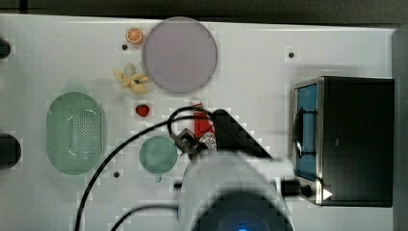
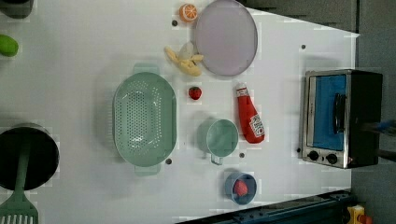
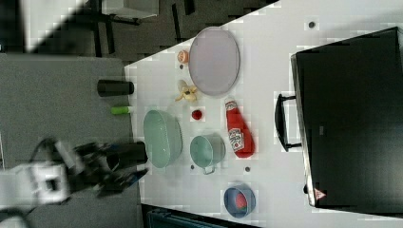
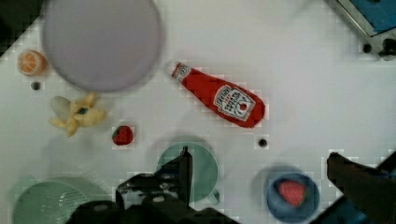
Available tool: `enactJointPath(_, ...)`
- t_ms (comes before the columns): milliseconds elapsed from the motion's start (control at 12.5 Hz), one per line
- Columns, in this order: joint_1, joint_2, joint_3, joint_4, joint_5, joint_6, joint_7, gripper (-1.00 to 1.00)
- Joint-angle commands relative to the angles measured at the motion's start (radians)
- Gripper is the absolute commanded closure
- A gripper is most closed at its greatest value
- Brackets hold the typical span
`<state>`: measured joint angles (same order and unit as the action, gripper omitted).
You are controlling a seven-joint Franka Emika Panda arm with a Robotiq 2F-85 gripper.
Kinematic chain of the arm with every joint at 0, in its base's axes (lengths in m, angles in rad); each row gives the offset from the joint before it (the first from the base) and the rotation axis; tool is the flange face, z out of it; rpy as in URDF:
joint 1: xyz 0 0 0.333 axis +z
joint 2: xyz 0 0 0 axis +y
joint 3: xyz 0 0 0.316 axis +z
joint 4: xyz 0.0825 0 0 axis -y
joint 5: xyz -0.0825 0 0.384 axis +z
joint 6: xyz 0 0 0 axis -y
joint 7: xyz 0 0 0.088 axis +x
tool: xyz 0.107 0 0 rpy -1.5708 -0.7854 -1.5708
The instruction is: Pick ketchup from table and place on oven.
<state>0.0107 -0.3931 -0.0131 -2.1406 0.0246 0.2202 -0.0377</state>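
Label on ketchup [image 4: 219, 95] bears dark text, not readable.

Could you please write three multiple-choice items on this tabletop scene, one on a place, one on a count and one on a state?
1. In the left view, where does the ketchup lie?
A. between the green cup and the oven
B. inside the green colander
C. on the plate

2. How many strawberries show in the left view?
A. one
B. two
C. four

3. How does the ketchup rest?
A. standing on its cap
B. lying on its side on the table
C. held in the claw

Answers: 1 A, the bottle lies between cup and oven; 2 B, one strawberry lies loose and another sits in the blue bowl; 3 B, its whole length lies flat.
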Motion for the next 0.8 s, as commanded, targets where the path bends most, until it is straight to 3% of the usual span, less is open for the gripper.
enactJointPath(80, 0.001, 0.142, 0.005, -0.172, 0.011, 0.129, -0.177, -1.00)
enactJointPath(400, 0.003, 0.293, 0.006, -0.256, 0.011, 0.386, -0.538, -1.00)
enactJointPath(800, 0.002, 0.519, 0.002, -0.276, 0.011, 0.665, -0.905, -1.00)
